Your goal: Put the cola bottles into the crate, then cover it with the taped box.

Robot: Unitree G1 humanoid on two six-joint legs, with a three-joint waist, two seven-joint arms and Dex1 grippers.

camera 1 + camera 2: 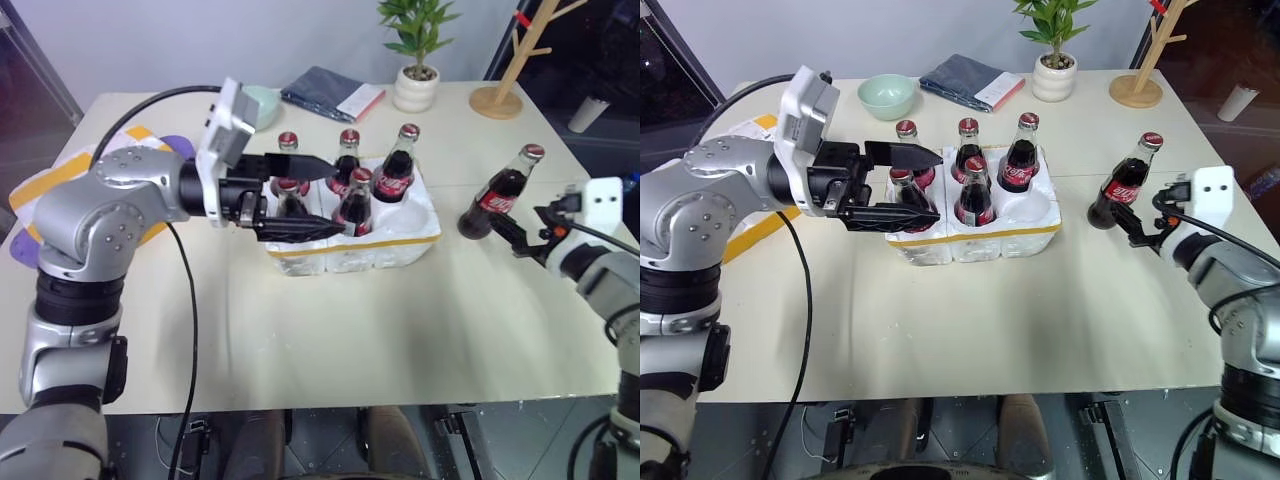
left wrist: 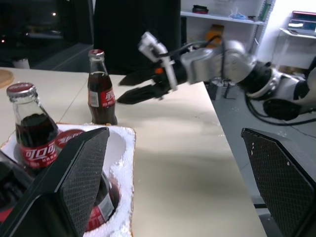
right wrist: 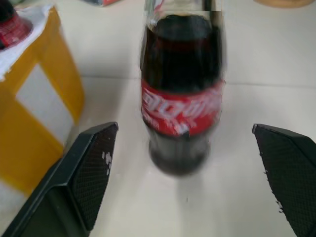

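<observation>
The white foam crate [image 1: 392, 250] with a yellow band stands mid-table. Several cola bottles [image 1: 397, 166] with red caps stand in its pockets; the front right pocket [image 1: 415, 211] is empty. My left gripper [image 1: 340, 196] is open, level over the crate's left side, its fingers side by side over the bottles there. One loose cola bottle [image 1: 497, 195] stands on the table right of the crate. My right gripper [image 1: 518, 238] is open just in front of it, the bottle [image 3: 181, 98] centred ahead of the fingers, untouched. The taped box [image 1: 55, 185] lies far left, mostly hidden by my left arm.
At the table's back stand a green bowl [image 1: 886, 95], a folded dark cloth with a booklet [image 1: 970, 80], a potted plant [image 1: 1055, 65] and a wooden stand [image 1: 1137, 90]. The loose bottle stands near the table's right edge. A purple cloth [image 1: 176, 146] lies by the taped box.
</observation>
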